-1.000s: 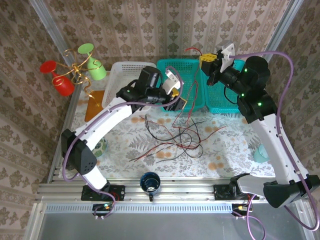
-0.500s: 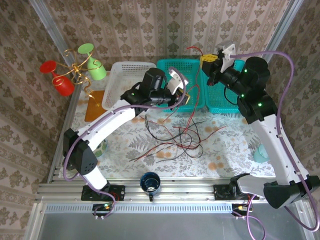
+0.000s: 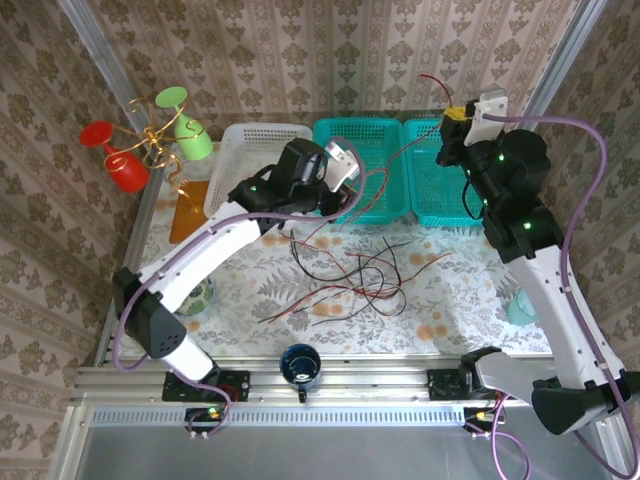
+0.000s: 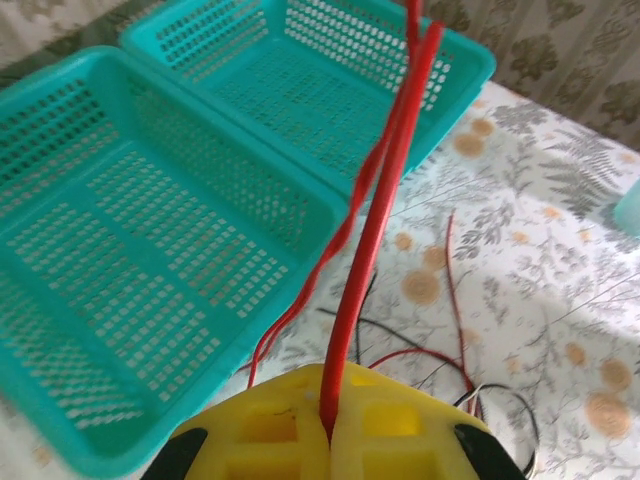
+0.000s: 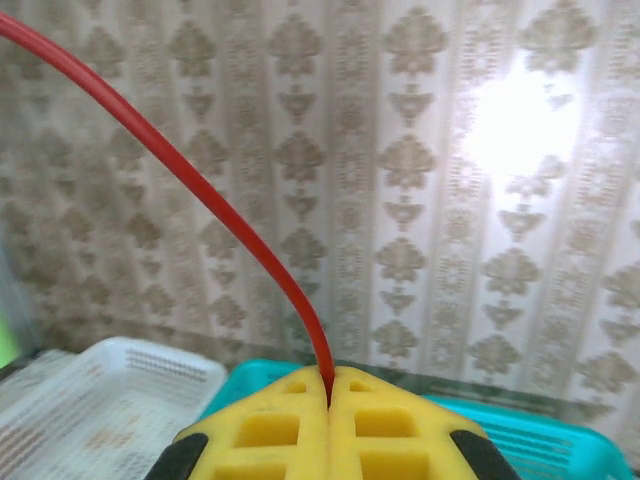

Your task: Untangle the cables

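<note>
The cables [image 3: 360, 280] lie as a loose tangle of thin red, black and white wires on the flowered tablecloth, in front of the teal baskets. Two red cables rise out of the tangle and run twisted together between both grippers. My left gripper [image 3: 348, 196] hangs over the near edge of the left teal basket; its yellow fingers [image 4: 400, 440] are shut on one red cable [image 4: 385, 200]. Held high over the right teal basket, my right gripper [image 3: 455, 115] pinches the other red cable [image 5: 230, 215] between shut jaws [image 5: 330, 390], and a free end curls above it.
Two teal baskets [image 3: 380, 140] [image 3: 440, 200] and a white basket [image 3: 245, 150] stand along the back. A stand with red and green plastic glasses [image 3: 150, 140] is at the far left. A dark blue cup [image 3: 300, 362] sits at the near edge, and a pale cup [image 3: 522, 305] at the right.
My left gripper has closed on a red cable. The right gripper has moved right, drawing its red cable sideways.
</note>
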`<state>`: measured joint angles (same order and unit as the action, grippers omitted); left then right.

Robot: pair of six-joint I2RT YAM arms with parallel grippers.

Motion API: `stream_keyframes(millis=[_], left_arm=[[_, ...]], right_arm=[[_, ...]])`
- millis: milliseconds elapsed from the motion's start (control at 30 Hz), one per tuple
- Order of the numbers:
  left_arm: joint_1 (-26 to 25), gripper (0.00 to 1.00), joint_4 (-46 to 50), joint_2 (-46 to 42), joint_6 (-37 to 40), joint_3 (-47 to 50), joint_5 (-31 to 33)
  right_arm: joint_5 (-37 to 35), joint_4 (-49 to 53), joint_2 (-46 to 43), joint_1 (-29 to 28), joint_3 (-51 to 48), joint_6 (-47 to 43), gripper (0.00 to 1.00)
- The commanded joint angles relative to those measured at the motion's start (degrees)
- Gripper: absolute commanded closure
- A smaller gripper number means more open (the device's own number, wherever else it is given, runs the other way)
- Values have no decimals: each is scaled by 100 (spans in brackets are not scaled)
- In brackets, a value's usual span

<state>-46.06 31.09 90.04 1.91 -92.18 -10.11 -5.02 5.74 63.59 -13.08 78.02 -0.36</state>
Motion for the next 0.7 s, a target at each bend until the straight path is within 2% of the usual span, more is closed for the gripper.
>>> stream_keyframes(millis=[0,167,267,533,667], left_arm=[[12,100,633,-584,353,124,826],[289,100,962,-1321,244,599,1123],[655,100,1224,-1699,170,773,1210],[1735,100,1512,-2452,-217,1195,1463],[2392,100,1477,-2719,-647,1450,1063]], right_arm=[[-1176,-448,-288,105,-202,-64,100],[-1544,-363,-436,361,-324,-140,100],[-1888,-242,-487,556,-325,26,100],[-2257,71,-508,983,-357,262,100],[-2136,184,-497,1204,-357,390,100]])
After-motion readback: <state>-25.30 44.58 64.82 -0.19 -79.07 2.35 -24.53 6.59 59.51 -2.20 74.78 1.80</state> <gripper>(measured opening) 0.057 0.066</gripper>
